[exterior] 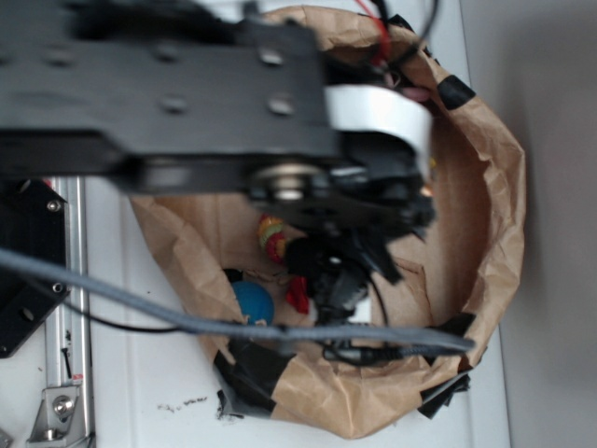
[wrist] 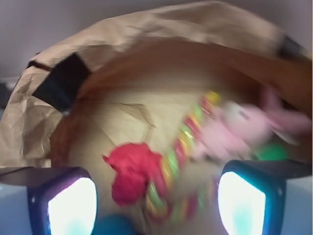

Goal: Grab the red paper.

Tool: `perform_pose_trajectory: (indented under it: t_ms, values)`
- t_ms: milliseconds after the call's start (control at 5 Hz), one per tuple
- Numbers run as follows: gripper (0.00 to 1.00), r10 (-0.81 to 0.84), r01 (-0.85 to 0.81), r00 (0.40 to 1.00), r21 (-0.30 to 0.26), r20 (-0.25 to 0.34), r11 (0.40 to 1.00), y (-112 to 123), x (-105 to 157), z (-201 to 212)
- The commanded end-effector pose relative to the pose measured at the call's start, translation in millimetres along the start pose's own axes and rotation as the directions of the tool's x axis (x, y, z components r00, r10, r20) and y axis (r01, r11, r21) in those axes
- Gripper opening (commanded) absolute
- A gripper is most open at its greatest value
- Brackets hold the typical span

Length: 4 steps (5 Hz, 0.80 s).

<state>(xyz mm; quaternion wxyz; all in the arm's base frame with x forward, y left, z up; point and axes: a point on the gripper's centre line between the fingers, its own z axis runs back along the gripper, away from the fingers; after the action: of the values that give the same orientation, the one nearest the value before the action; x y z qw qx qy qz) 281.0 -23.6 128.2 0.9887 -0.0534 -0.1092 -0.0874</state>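
Presently: end effector (wrist: 156, 196) released, nothing between fingers (wrist: 72, 205), poised above red paper (wrist: 131, 171) on floor of brown paper bin (wrist: 146, 29). Recommended: shift toward the wad, clear of rope toy (wrist: 183, 147) touching it, descend, then clench.

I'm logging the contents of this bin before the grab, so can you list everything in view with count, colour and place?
Red paper: one, bright red, crumpled, bin floor, ahead of the left finger.
Rope toy: one, striped red-yellow-green, right beside the paper.
Plush bunny: one, pink, right of the rope.
Blue ball: one, blue, near bin wall.
Green item: one, identity unclear, under the bunny.
Paper bin: one, brown with black tape patches.
Gripper: one, fingers apart, above the paper.
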Motion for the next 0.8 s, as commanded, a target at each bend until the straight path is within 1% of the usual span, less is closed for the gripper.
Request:
perform_pose_trajectory:
  t_ms: [0,400,600]
  values:
    - [1.0,-0.414,0.415,0.91,-0.031,0.032,0.909,-26.9,6.9,-17.8]
    - [1.0,-0.414,0.415,0.91,-0.031,0.032,0.909,-26.9,6.9,-17.8]
    - [1.0,-0.459,0.462,0.884,0.017,-0.083,0.887,-24.1,-12.2,-49.1]
